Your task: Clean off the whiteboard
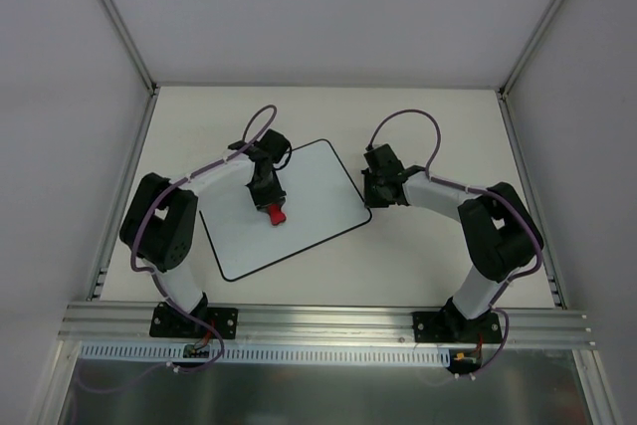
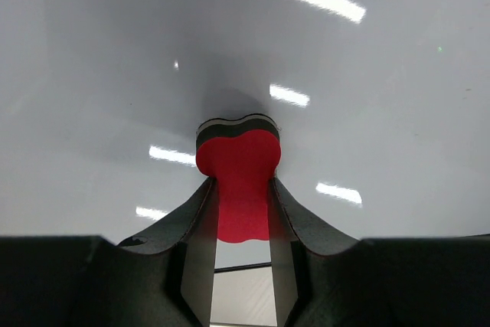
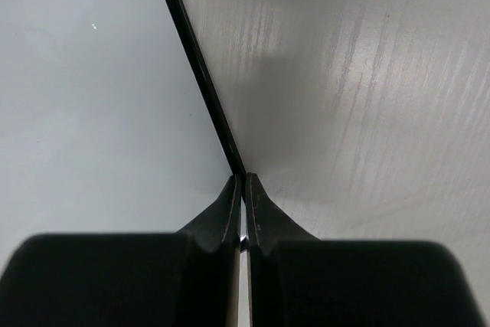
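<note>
L fingers (image 2: 191,227) clamp the waist of a small red bone-shaped eraser (image 2: 239,160), lobed end against the glossy white rectangular whiteboard (image 1: 318,196) w/ thin black border, approx. mid-board. R fingers (image 3: 227,216) are pressed together, tips at the board's right border, cream tabletop (image 3: 367,74) just beyond. Board lies flat, skewed, btwn both arms; surface blank where seen.

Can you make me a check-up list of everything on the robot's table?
Surface: white table, faintly streaked.
Job's things: whiteboard lies flat and askew, no marks seen; red eraser on it.
Clutter: nothing seen.
Grippers: left gripper shut on the red eraser; right gripper shut, tips at the whiteboard's black edge.
Cables: purple cables loop over both arms.
Surroundings: white walls; metal rail at the near edge.
</note>
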